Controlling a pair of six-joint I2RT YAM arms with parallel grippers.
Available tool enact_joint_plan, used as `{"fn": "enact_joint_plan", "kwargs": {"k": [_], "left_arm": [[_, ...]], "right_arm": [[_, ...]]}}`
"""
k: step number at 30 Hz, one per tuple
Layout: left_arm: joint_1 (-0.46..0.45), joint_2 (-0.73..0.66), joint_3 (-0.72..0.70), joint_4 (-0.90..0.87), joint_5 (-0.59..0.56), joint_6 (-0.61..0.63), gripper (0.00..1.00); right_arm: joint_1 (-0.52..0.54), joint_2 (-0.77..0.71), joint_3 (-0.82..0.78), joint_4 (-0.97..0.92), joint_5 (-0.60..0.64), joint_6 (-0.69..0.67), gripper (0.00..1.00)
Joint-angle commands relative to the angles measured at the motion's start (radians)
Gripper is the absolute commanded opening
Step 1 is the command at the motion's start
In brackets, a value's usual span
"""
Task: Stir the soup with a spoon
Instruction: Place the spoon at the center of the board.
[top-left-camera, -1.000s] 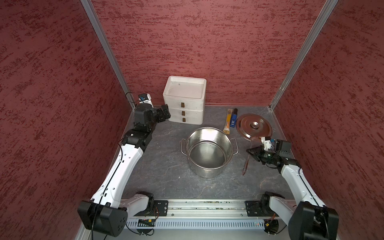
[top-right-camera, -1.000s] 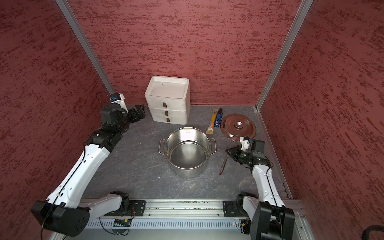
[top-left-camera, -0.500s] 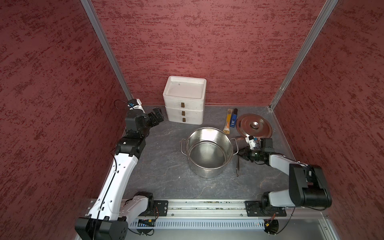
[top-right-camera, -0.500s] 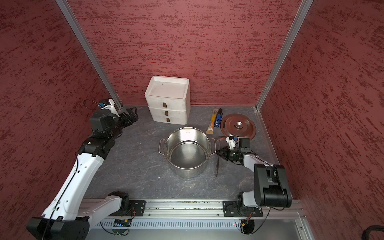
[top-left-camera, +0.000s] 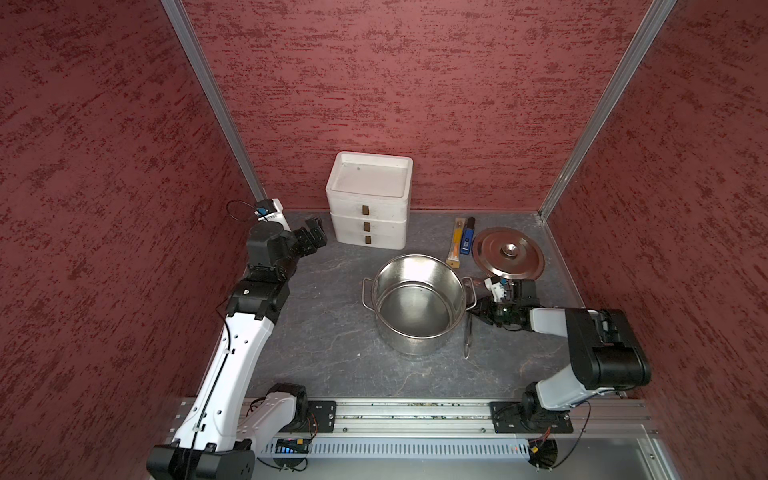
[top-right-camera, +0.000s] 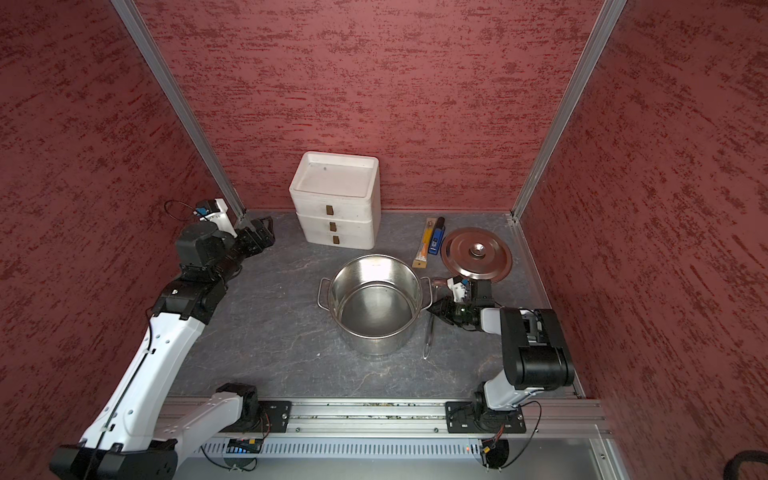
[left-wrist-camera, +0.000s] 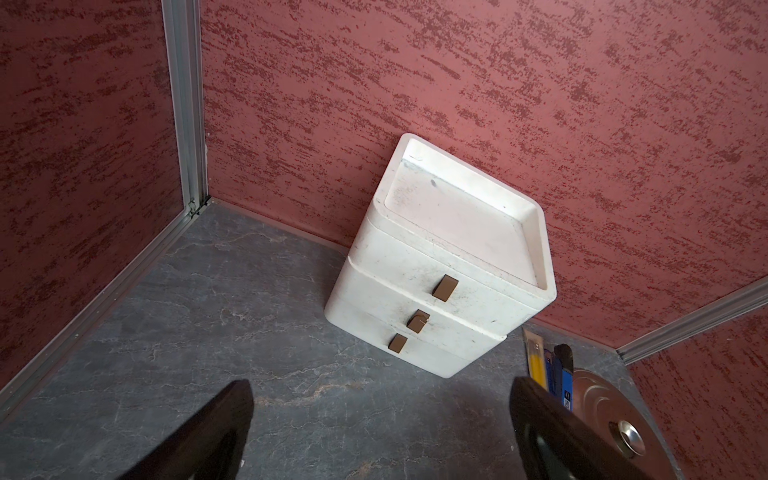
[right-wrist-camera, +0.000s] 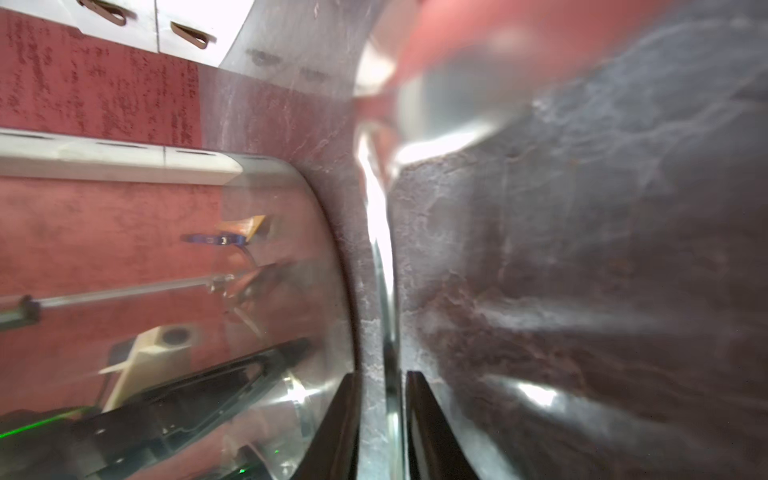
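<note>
Swung the right arm (top-left-camera: 548, 322) in over the last second, from well out at 3 o'clock to close against the pot (top-left-camera: 419, 343). Carried the spoon (top-left-camera: 468, 338) along, from a slant well clear of the pot to a line just beside its wall at 4 o'clock, bowl end toward 12 o'clock. Began parting the right jaws at the same time. Clamped on the handle (right-wrist-camera: 390, 332) a second ago; now stand narrowly apart around it in the right wrist view, with worktop (right-wrist-camera: 582, 270) showing through on one side. Reads as a release rather than a lift. Cannot tell whether lying fully flat or only bowl-down on the worktop.

Leaves the spoon outside the pot, with nothing but bare steel to be seen inside. Judged from that, no stirring begun. Probably set down for a better hold. Needs gripping again, raising over the rim and lowering inside before any stroke.

Holds the right forearm low and level, reaching toward 9 o'clock, wrist near the pot's side. Eased the left arm (top-left-camera: 249, 332) slightly back toward the 10 o'clock corner. Keeps it raised, left jaws spread wide on nothing, facing the drawers (left-wrist-camera: 436, 291).
</note>
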Motion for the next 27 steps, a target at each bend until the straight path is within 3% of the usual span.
{"fn": "enact_joint_plan", "kwargs": {"k": [1, 9, 13, 18, 20, 22, 27], "left_arm": [[0.009, -0.009, -0.033, 0.0, -0.015, 0.038, 1.0], [0.033, -0.006, -0.148, 0.041, -0.046, 0.14, 1.0], [0.069, -0.001, -0.26, 0.111, -0.027, 0.224, 1.0], [0.128, 0.02, -0.46, 0.371, 0.065, 0.319, 1.0], [0.159, 0.062, -0.503, 0.442, 0.113, 0.329, 1.0], [0.188, 0.102, -0.541, 0.534, 0.158, 0.332, 1.0], [0.207, 0.191, -0.656, 0.822, 0.228, 0.379, 1.0]], "right_arm": [[0.006, -0.029, -0.006, -0.031, 0.081, -0.002, 0.3], [0.006, -0.193, 0.03, -0.24, 0.263, 0.002, 0.49], [0.004, -0.394, 0.059, -0.428, 0.424, 0.007, 0.66], [0.004, -0.663, 0.142, -0.573, 0.684, -0.035, 0.88], [0.005, -0.723, 0.18, -0.541, 0.771, -0.089, 0.97], [0.005, -0.741, 0.18, -0.427, 0.827, -0.184, 0.99], [0.004, -0.642, 0.029, 0.087, 0.82, -0.415, 0.98]]}}
